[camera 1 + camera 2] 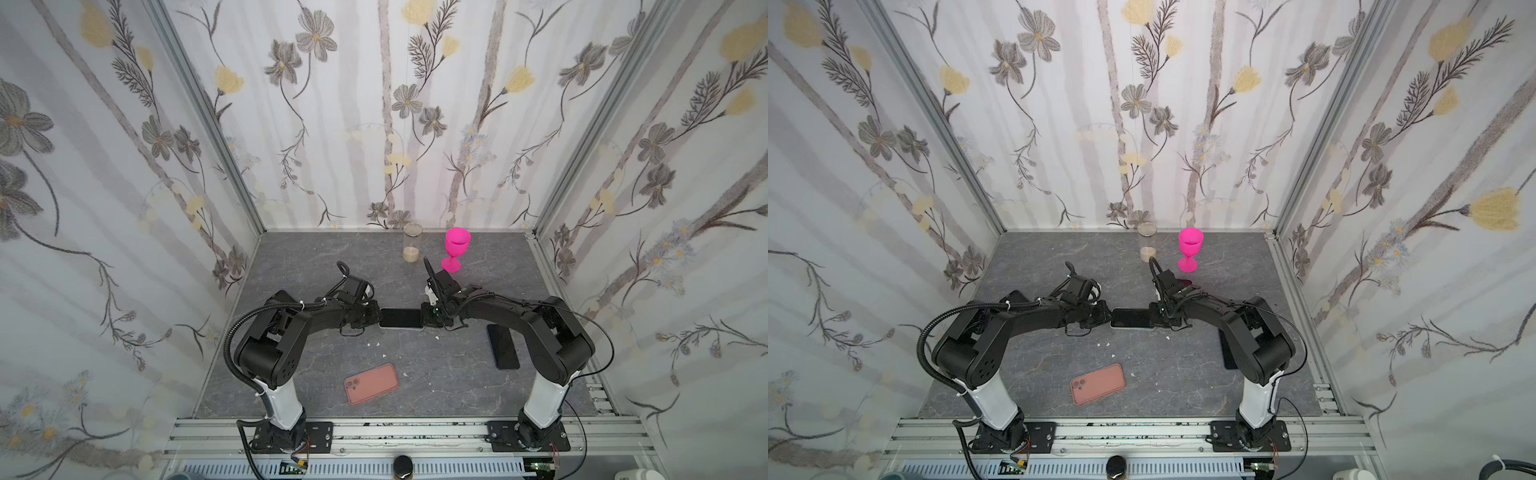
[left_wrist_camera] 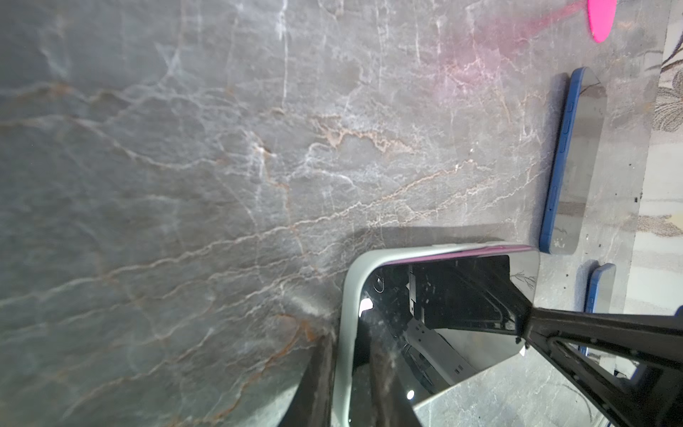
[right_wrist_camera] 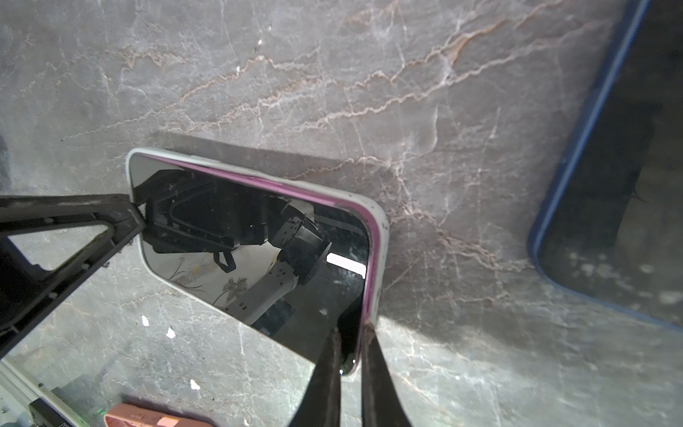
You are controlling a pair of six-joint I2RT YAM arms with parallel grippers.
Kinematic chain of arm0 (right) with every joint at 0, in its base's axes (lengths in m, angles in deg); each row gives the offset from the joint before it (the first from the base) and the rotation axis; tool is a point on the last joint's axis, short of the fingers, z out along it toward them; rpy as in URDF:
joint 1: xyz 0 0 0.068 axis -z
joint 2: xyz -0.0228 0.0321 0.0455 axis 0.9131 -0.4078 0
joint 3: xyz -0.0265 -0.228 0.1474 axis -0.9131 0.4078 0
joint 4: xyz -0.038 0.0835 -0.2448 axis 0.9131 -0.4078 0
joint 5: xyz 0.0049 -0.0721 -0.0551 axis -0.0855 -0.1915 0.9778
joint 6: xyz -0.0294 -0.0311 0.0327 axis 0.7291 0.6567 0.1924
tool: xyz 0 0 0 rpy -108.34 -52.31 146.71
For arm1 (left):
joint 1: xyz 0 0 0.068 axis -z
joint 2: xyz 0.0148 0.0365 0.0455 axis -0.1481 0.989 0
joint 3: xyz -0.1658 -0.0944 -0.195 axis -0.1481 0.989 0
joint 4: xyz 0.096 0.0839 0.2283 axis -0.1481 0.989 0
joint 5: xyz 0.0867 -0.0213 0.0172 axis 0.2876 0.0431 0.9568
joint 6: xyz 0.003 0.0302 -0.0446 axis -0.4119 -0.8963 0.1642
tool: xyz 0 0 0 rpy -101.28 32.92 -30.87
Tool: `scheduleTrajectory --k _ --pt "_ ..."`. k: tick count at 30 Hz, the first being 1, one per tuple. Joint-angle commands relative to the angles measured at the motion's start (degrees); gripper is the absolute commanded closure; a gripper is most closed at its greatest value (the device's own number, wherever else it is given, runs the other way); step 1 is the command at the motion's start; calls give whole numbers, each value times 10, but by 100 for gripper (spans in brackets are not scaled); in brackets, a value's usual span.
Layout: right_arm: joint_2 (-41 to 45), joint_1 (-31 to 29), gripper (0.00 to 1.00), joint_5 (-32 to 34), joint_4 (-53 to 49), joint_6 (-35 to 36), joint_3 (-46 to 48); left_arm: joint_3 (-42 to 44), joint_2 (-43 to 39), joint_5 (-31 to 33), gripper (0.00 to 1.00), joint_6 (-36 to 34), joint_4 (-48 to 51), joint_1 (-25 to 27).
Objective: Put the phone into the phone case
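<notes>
Left arm (image 1: 324, 313): upright on its white column at the front rail, folded at the elbow, forearm stretched low and almost level toward the middle of the bench (image 1: 316, 266). Right arm (image 1: 498, 309): mirrored, folded the same way, forearm low, wrist turned inward. Almost tip to tip, with only the phone (image 1: 401, 318) between the left end effector (image 1: 377, 318) and the right end effector (image 1: 424, 319).

At the left end effector: narrow, closed on the near end of the white phone case (image 2: 345, 314), one finger (image 2: 388, 377) over the black screen and its mate outside the case wall. At the right end effector: nearly closed, fingertips (image 3: 330, 347) set against the opposite end rim. Cannot tell whether anything is pinched between them.

Between the two end effectors: phone screen up inside the case, with a pink strip of its edge showing along one long side of the white wall. Cannot tell whether resting on the bench or just clear of it.

Back along the right arm from its end effector: a second dark phone (image 1: 503, 349) with a blue rim, flat on the bench. Toward the arm bases from the left end effector, well apart: a salmon cover (image 1: 371, 383), camera cut-out up. Beyond the right end effector, near the back wall: a pink goblet (image 1: 457, 245) and a clear jar (image 1: 412, 243), both upright. Just in front of the phone: a few white crumbs (image 1: 376, 344).
</notes>
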Motion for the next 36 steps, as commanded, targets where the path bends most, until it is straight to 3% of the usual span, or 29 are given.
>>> scheduleTrajectory --k 1,16,26,36 --pt "-20 -7 88 33 -47 16 2 1 0 4 81 2 -1 0" --pt "-34 -26 86 56 -65 22 -19 -1 -2 8 81 0 1 -1" --pt "10 -29 66 82 -103 21 -84 2 -51 36 81 -18 7 -10" --pt "45 -28 60 93 -110 27 -103 0 -72 55 81 -26 9 -13"
